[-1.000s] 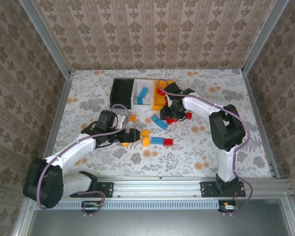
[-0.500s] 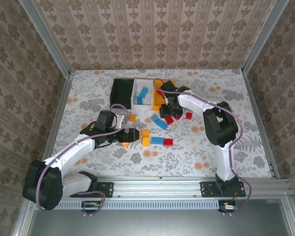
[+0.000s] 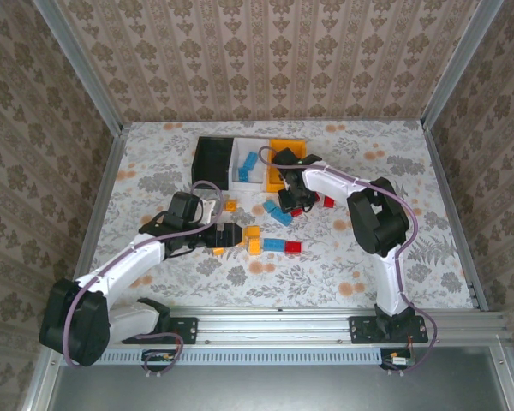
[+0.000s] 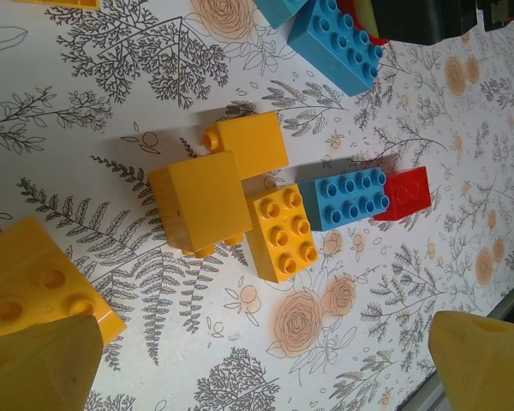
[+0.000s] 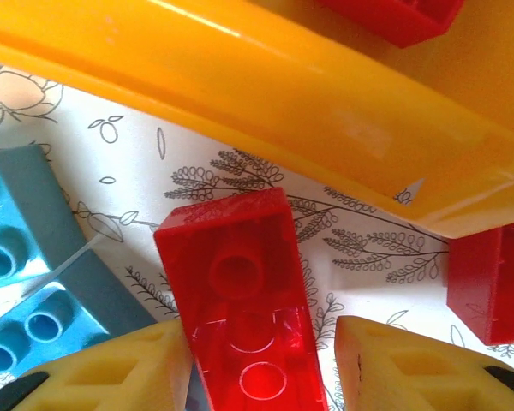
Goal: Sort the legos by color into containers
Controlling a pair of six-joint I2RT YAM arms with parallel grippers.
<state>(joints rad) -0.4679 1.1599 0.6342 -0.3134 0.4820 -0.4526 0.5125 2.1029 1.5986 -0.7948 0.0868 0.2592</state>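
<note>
Nearest the arm bases, the left end effector (image 4: 264, 334) is hanging low over the surface (image 3: 368, 248) with its fingers spread wide and gripping nothing. One yellow brick (image 4: 43, 287) is lying right beside its left finger. Just ahead, a cluster of yellow bricks (image 4: 201, 201) is sitting touching one another. A blue brick (image 4: 349, 197) and a small red brick (image 4: 403, 193) are trailing off the cluster's right side.

Farther out, the right end effector (image 5: 259, 330) is closing around a red brick (image 5: 240, 291), which it is not yet gripping. More blue bricks (image 5: 26, 248) are lying to its left and another red one (image 5: 488, 274) to its right.

The coming move is turning on one relation. That red brick's long axis is pointing straight away from the fingers toward the wall of the orange bin (image 5: 265, 94), which is crossing just beyond the brick's far end. Red pieces (image 5: 394, 17) are already lying inside that bin, so it is probably serving as the red container. The right arm is far nearer to it than the left. The brick is probably needing only to be gripped, go up over the rim and be let go.

Farthest back, the white bin (image 3: 250, 185) is holding blue bricks. The black bin (image 3: 212, 158) is standing at its left, and I cannot tell what it contains.
</note>
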